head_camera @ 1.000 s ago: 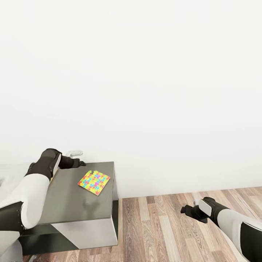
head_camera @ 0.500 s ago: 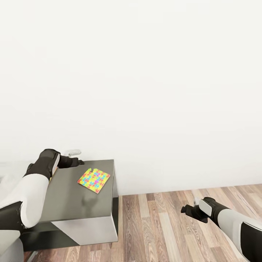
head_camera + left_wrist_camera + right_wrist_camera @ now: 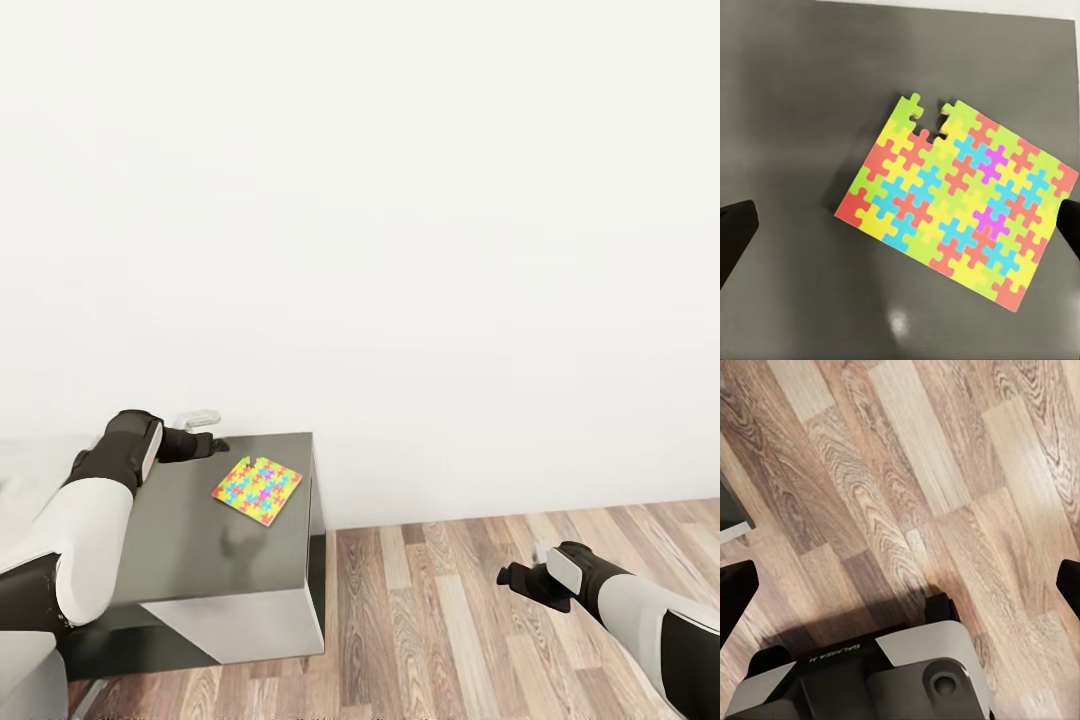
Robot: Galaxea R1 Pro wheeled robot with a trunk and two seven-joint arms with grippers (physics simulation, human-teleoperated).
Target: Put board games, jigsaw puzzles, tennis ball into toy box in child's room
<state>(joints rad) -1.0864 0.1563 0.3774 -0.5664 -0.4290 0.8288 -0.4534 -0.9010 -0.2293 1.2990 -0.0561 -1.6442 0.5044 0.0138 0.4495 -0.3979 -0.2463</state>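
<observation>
One jigsaw puzzle (image 3: pixel 257 490), a thin mat of bright interlocking pieces, lies flat on the dark grey side unit (image 3: pixel 190 550) of the table, near its right rear corner. In the left wrist view the jigsaw puzzle (image 3: pixel 960 217) shows a notch in one edge. My left gripper (image 3: pixel 205 445) hovers open above the unit, just behind and left of the mat and apart from it. Its dark fingertips (image 3: pixel 735 232) stand wide at the edges of the wrist view. My right gripper (image 3: pixel 515 578) hangs open and empty over the wooden floor (image 3: pixel 450 600). The toy box, board games and tennis ball are out of view.
A plain white wall fills the background. A small pale part of my left wrist shows behind the left gripper near the wall. The unit's right edge (image 3: pixel 315 540) drops to the floor. In the right wrist view, floor planks (image 3: pixel 930 472) and part of my grey base (image 3: pixel 870 675) show.
The whole head view has shifted slightly upward, so the camera moved. The puzzle still lies in the same spot on the unit, and both grippers remain open.
</observation>
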